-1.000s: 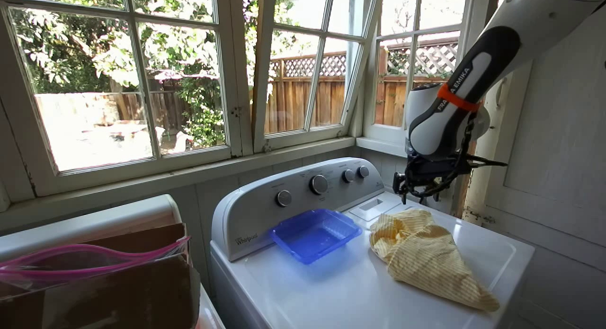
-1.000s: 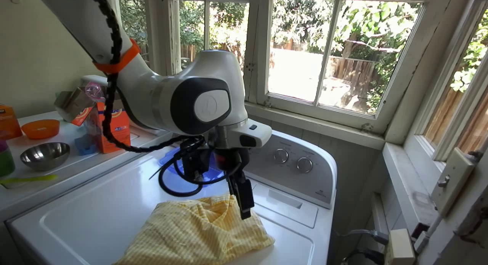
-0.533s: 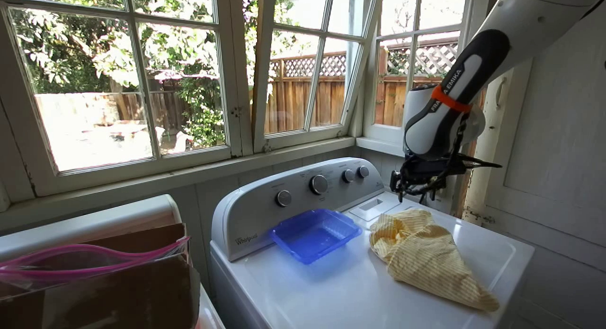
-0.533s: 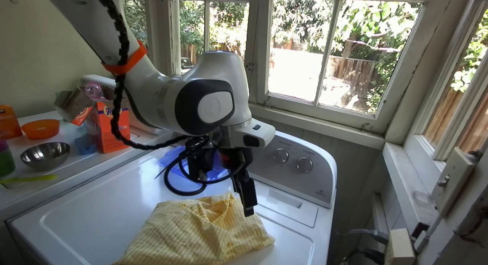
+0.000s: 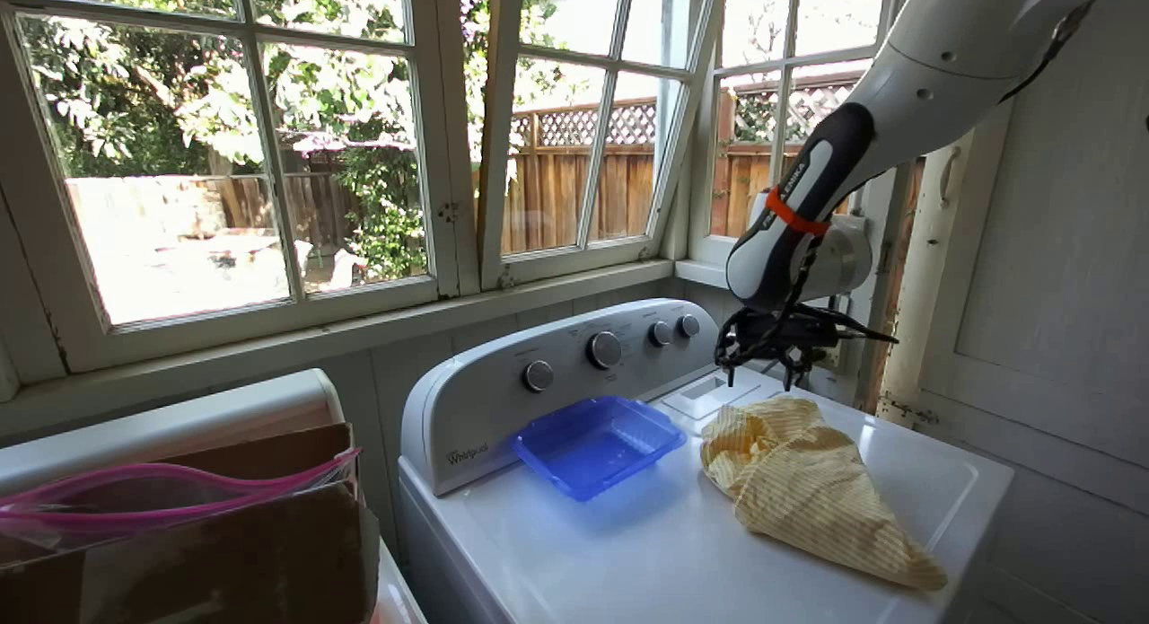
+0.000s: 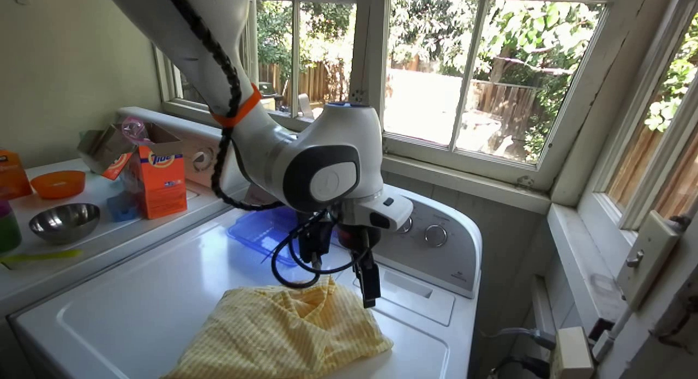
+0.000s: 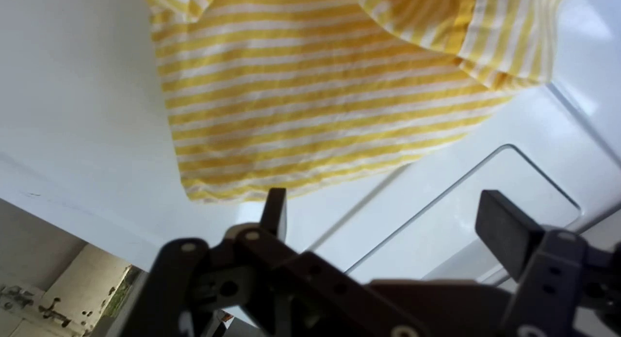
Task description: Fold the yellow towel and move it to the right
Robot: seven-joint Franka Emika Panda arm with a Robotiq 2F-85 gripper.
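Shifted toward the Whirlpool control panel [image 5: 570, 364] since a second ago, the robot arm [image 5: 844, 171] brings its gripper [image 7: 385, 206] along, while the yellow-striped towel [image 5: 808, 485] stays put. Spread wide and pinching nothing, the gripper seems set to straddle a towel edge; clearance is hard to judge. Rumpled and partly overlapped, the towel lies in front of the panel, toward the end away from the Whirlpool name, so folding looks unfinished. Just before the panel sits the blue plastic tray [image 5: 592, 458], likely set back for folding room. Past the named end stands a Tide box [image 6: 163, 188].
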